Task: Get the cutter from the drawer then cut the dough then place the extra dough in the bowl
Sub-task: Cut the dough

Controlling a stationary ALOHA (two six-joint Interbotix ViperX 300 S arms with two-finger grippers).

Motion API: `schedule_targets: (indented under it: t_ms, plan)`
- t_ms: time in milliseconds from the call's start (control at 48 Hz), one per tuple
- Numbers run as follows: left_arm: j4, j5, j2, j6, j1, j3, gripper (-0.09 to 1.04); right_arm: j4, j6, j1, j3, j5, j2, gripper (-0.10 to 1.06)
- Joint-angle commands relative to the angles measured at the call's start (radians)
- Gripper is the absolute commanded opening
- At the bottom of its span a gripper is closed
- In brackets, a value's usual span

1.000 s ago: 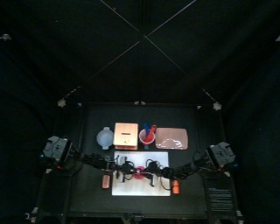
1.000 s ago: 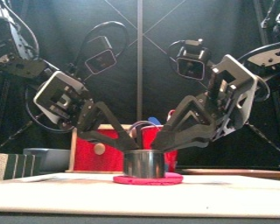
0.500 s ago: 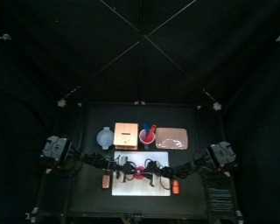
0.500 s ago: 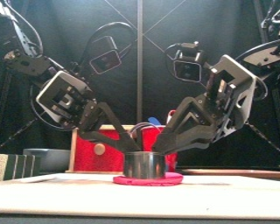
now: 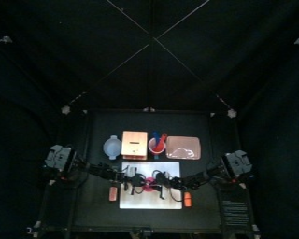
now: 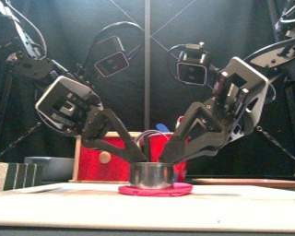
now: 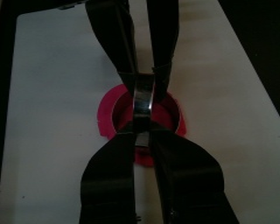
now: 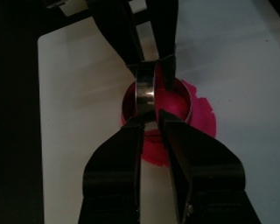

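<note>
The round metal cutter [image 6: 155, 174] stands on the flat pink dough [image 6: 155, 191], which lies on the white cutting board [image 5: 141, 200]. My left gripper [image 6: 136, 158] comes down from the left and is shut on the cutter's rim [image 7: 142, 98]. My right gripper [image 6: 175, 157] comes from the right and is shut on the opposite side of the rim [image 8: 143, 94]. In the wrist views the dough [image 7: 112, 115] [image 8: 198, 108] spreads out around the cutter on the board [image 7: 49, 87]. The handle shows between the jaws.
Behind the board stand the blue-grey bowl [image 5: 111, 146], the wooden box [image 5: 135, 143] with its red drawer front [image 6: 107, 159], the red cup [image 5: 159, 142] and the pink tray [image 5: 186, 147]. A small orange thing [image 5: 112, 193] lies left of the board.
Both grippers and the cutter have sunk slightly onto the dough. The arms' upper parts have shifted a little; the grip is unchanged.
</note>
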Motion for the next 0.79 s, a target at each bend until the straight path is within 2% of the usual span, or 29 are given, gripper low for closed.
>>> schedule_targets:
  t_ms: [21,604,792]
  plan:
    - [0.017,0.058,0.044,0.000,-0.044,0.012,0.32,-0.003,0.011,-0.018,-0.003,0.069,0.032,0.45]
    - [0.014,0.060,0.048,-0.003,-0.044,0.011,0.32,-0.008,0.008,-0.026,-0.005,0.081,0.031,0.45]
    - [0.009,0.051,0.032,-0.003,-0.044,0.000,0.35,-0.006,0.018,-0.029,-0.008,0.087,0.031,0.46]
